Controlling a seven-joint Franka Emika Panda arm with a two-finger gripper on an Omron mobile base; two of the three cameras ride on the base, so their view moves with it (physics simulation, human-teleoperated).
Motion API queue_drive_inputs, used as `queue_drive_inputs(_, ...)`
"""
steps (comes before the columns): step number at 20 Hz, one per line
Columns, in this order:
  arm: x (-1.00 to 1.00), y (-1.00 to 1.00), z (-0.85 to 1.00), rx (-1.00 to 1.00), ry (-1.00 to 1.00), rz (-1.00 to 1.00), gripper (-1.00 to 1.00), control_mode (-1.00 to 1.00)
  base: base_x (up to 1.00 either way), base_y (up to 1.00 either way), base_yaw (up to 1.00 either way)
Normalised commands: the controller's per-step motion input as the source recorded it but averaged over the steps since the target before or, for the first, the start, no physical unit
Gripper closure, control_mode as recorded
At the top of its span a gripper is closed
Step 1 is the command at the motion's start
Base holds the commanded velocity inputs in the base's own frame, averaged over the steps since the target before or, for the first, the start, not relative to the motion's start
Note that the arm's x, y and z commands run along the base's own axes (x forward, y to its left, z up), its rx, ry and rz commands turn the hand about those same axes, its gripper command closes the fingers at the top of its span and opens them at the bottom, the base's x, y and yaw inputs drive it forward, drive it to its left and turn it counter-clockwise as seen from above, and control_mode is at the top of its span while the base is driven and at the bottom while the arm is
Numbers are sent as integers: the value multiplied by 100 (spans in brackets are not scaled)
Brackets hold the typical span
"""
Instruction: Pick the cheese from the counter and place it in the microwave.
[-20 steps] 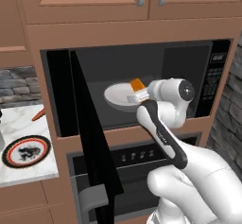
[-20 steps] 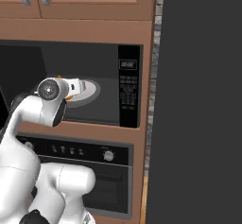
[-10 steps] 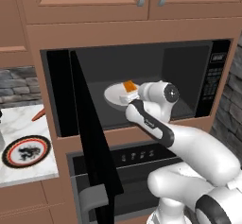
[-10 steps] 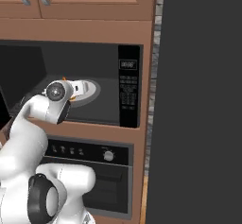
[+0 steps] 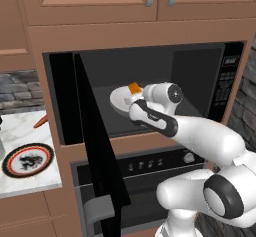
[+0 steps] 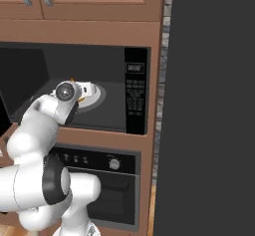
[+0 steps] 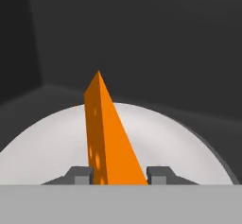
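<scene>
Dark fingertips (image 7: 81,175) pinch the small orange cheese wedge (image 7: 106,138) above the white round plate (image 7: 42,147) inside the black built-in microwave (image 5: 227,81).

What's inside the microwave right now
Inside the microwave are a white plate and the cheese, gripped between the jaws above the plate. The arm hides part of the plate from the base views.

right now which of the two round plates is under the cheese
The plain white plate inside the microwave; the other, red-rimmed with a dark picture, sits on the counter.
</scene>
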Motion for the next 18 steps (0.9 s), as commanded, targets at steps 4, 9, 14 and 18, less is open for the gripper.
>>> queue_drive_inputs(4,34,11,0,0,5,0,100,-100,0,0,0)
queue_drive_inputs(9,8,19,0,0,2,0,-100,-100,0,0,0)
queue_drive_inputs(14,0,6,-9,0,3,0,-100,-100,0,0,0)
queue_drive_inputs(18,0,0,0,0,0,0,-100,-100,0,0,0)
